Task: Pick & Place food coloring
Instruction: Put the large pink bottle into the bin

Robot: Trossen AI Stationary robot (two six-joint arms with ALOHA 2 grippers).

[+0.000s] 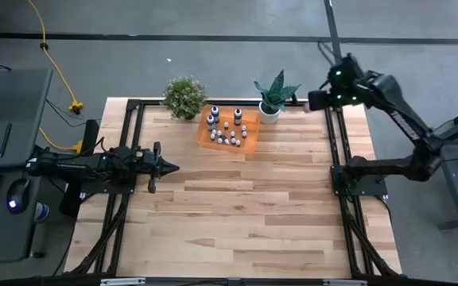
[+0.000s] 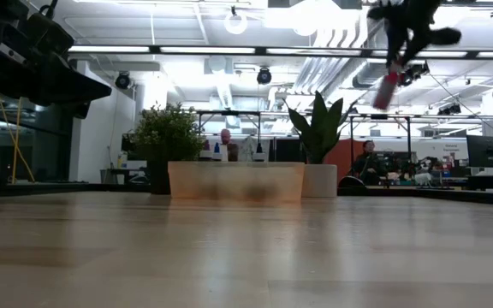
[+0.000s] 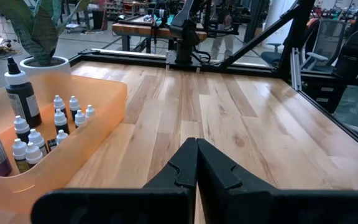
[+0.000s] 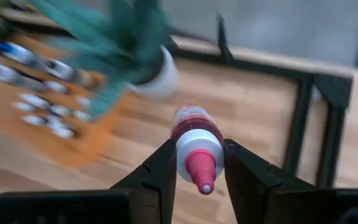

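Observation:
A pink food coloring bottle sits between the fingers of my right gripper. That gripper is raised high over the table's far right corner, and the bottle hangs below it in the low view. Several more small bottles stand in an orange tray at the table's far middle; the left wrist view shows them white-capped, beside a taller dark one. My left gripper waits shut and level at the table's left side, holding nothing. My right gripper pinches the pink bottle between its two fingers at its upper end, just below the pink nozzle. The fingers slant down from above. The bottle is lifted clear, high above the table, its nozzle toward the wrist and its red body hanging tilted below.
A bushy potted plant stands left of the tray and a broad-leaved one in a white pot to its right, close to my right gripper. A black frame edges the table. Bare wood fills the near half.

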